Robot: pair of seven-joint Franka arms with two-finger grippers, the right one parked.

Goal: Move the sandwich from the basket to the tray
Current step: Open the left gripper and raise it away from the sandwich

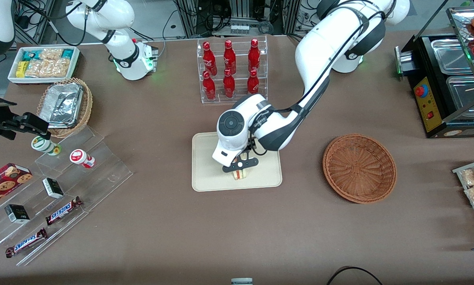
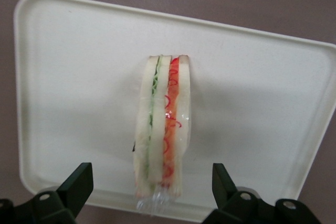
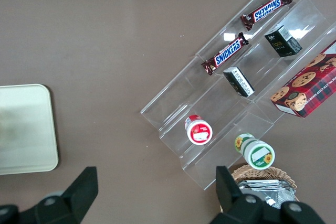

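Sandwich (image 2: pixel 163 124) rests on tray (image 2: pixel 79 77); gripper (image 2: pixel 152 187) hovers over it, fingers spread apart; retreat upward likely comes next.

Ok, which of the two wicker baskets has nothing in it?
The reddish-brown basket beside the tray; the tan one holds foil containers. The open gripper is above the sandwich.

matt tray (image 2: pixel 252 93), woven wicker basket (image 1: pixel 359 168)

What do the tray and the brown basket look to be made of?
Tray: smooth, matte cream surface with moulded rounded rim, likely plastic. Basket: reddish-brown woven strands, wicker or an imitation. Gripper sits open over the sandwich on the tray.
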